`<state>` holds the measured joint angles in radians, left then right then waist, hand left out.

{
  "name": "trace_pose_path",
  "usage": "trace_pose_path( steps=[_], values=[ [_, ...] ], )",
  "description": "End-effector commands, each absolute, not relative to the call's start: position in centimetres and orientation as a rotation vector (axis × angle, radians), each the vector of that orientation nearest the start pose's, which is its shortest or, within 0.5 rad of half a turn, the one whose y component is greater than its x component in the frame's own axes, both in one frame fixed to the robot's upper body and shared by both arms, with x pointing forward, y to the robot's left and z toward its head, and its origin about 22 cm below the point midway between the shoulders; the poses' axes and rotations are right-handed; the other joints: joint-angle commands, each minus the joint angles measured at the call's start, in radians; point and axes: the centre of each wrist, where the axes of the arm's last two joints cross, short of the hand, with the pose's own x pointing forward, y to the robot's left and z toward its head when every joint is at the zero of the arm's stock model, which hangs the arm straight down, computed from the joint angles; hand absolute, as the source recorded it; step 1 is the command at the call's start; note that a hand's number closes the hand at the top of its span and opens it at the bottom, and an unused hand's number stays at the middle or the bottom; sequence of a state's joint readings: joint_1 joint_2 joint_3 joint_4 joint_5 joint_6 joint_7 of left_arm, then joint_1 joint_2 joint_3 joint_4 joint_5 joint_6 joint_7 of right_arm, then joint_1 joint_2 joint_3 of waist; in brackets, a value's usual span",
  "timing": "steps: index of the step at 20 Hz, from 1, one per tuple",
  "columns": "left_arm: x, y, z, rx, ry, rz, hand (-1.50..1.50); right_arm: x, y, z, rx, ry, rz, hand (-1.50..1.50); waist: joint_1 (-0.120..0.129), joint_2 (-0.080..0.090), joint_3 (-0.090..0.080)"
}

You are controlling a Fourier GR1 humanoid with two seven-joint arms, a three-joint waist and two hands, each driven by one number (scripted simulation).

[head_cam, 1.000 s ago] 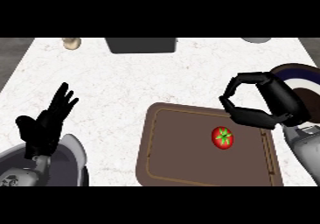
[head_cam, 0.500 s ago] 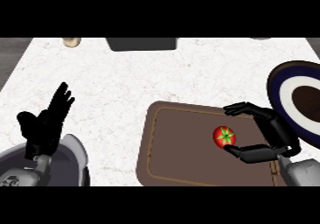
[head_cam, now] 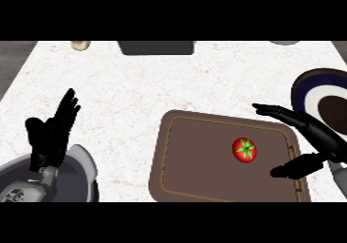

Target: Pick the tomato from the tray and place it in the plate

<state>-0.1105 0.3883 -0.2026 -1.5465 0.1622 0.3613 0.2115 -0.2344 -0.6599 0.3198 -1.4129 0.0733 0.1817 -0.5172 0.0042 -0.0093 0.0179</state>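
Head view: right hand (head_cam: 313,142) is seen spread wide over the right part of the brown tray (head_cam: 197,180), fingers (head_cam: 274,112) extended toward the far side and thumb (head_cam: 292,170) on the near side. Nothing is held. Compared with the frames of a second and half a second ago, the hand has been brought down from above the tray's far right corner and lowered to the tomato's level; the curl seen earlier has been opened out into a broad span. This is judged to be the approach stage of the pick: the grasp has not yet been closed, and the lift and transfer remain to be done.

Tomato (head_cam: 245,149) is noted lying on the tray, just outside the gap between the fingers and the thumb, beyond their tips, apart from both. Its place on the tray appears unchanged across the frames. It is seen as a small, round, glossy red fruit with a green star-shaped calyx facing up; it is judged likely to roll if nudged from one side only.

Plate (head_cam: 309,90), dark-rimmed with a white band and dark centre, lies just behind the fingers at the right edge, partly hidden by the hand.

Left hand (head_cam: 50,135) is recorded resting open at lower left, fingers up, unchanged.
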Motion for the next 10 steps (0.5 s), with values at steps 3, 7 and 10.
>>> trace_pose_path(
  steps=[3, 7, 10],
  values=[
    [25.0, 25.1, -0.2, 0.248, -1.288, -0.032, 0.0, 30.1, -31.3, 9.6, -0.182, -1.698, 1.326, -1.5, -0.002, 0.011, -0.02],
    [25.3, 25.5, 0.3, 0.252, -1.299, -0.02, 0.0, 29.8, -29.2, 9.6, -0.169, -1.485, 1.502, -1.5, 0.002, 0.011, -0.021],
    [24.4, 24.2, -0.8, 0.25, -1.282, -0.042, 0.0, 29.8, -27.5, 9.7, -0.141, -1.409, 1.552, -1.5, 0.003, 0.011, -0.02]
  ],
)
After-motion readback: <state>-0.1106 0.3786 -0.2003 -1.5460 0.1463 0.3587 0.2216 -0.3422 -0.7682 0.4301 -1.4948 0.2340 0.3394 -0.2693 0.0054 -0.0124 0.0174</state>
